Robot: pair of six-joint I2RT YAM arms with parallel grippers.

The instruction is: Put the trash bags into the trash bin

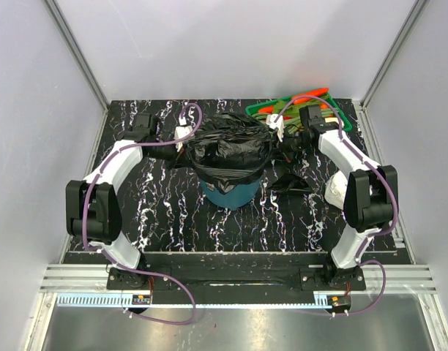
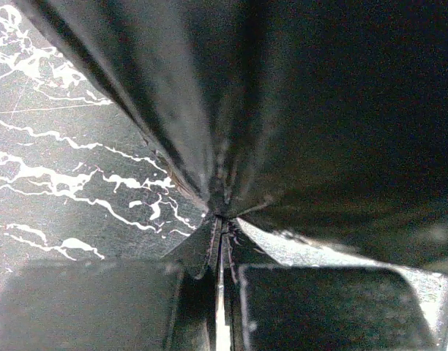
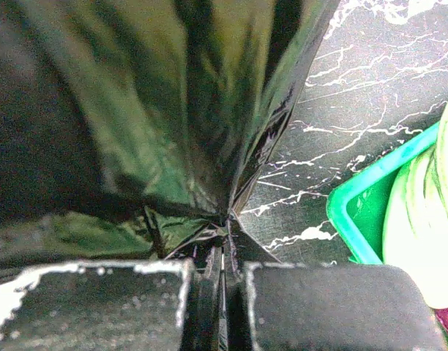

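Seen from above, a black table [image 1: 165, 212] veined with white fills the middle of the frame, with two white arms rising from its lower edge. At the left, the left gripper [image 1: 185, 139] is reached in toward the middle and is clenched on the left edge of a glossy black bag [image 1: 228, 150]. In the left wrist view the film is seen pinched flat between the dark fingers [image 2: 92, 307] at the bottom of the frame and fanned upward from them in taut folds, with the table showing at the left. In the centre of the top view stands the teal bin [image 1: 228, 194]. The bag is draped over its mouth and bunched across its top, so that only the lower wall of the bin is visible. Whether any of the bag hangs inside cannot be told. Right of centre, the right gripper [image 1: 280, 131] is likewise clamped on the bag's right edge. In the right wrist view the film is gathered to a point between the closed fingers [image 3: 341, 307]. A second bag [image 1: 293, 181] is seen crumpled on the table just right of the bin, held by neither gripper. At the upper right a green tray [image 1: 257, 110] holding orange and green vegetables [image 1: 312, 93] is set against the back wall, just behind the right gripper. At the far right a white wad [image 1: 335, 189] lies beside the right arm.
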